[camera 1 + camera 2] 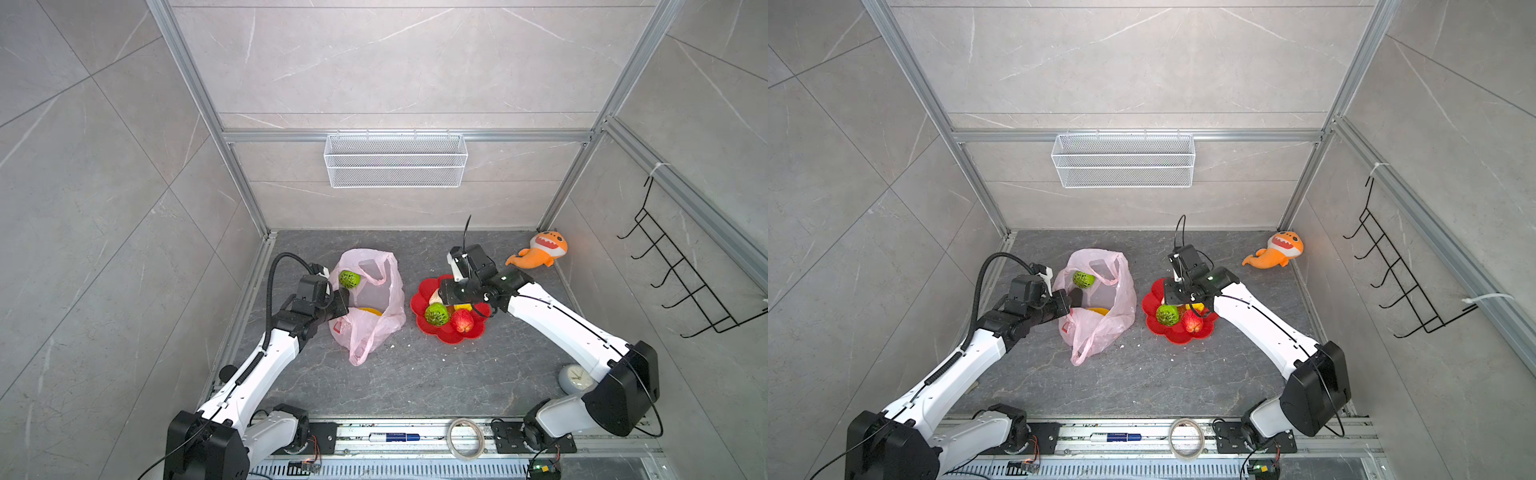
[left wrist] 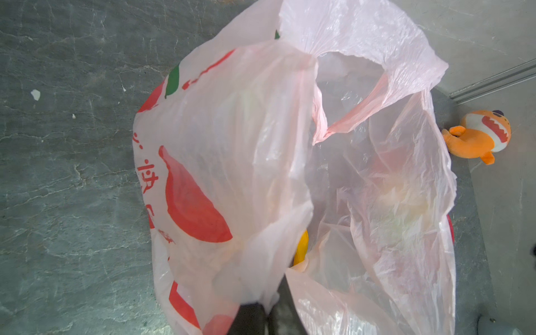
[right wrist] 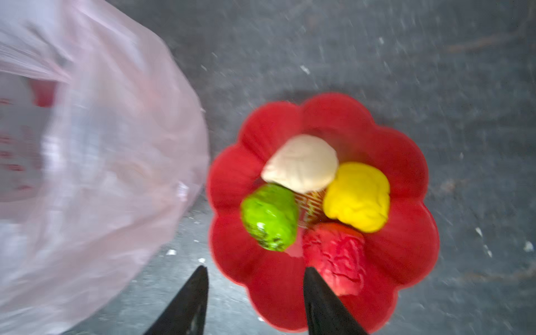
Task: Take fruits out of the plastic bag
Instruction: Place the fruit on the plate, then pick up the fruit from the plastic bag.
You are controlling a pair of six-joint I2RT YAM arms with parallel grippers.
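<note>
The pink plastic bag (image 1: 376, 328) (image 2: 246, 139) (image 3: 95, 174) lies left of centre, mouth held up. My left gripper (image 1: 344, 300) (image 2: 268, 314) is shut on the bag's left rim. Inside the bag a bumpy green ball (image 1: 349, 279) (image 1: 1083, 279) and a yellow fruit (image 1: 370, 311) (image 2: 301, 246) show. My right gripper (image 3: 255, 269) hovers open and empty over the near edge of the red flower plate (image 1: 453, 337) (image 3: 261, 130). The plate holds a green ball (image 1: 436, 314) (image 3: 269, 217), red apple (image 1: 462, 321) (image 3: 336, 255), yellow fruit (image 3: 356, 197) and beige fruit (image 3: 301, 162).
An orange plush shark (image 1: 540, 249) (image 2: 478, 136) lies at the back right corner. A small clock (image 1: 575, 378) stands by the right arm's base. A wire basket (image 1: 395, 160) hangs on the back wall, a black hook rack (image 1: 685, 282) on the right wall.
</note>
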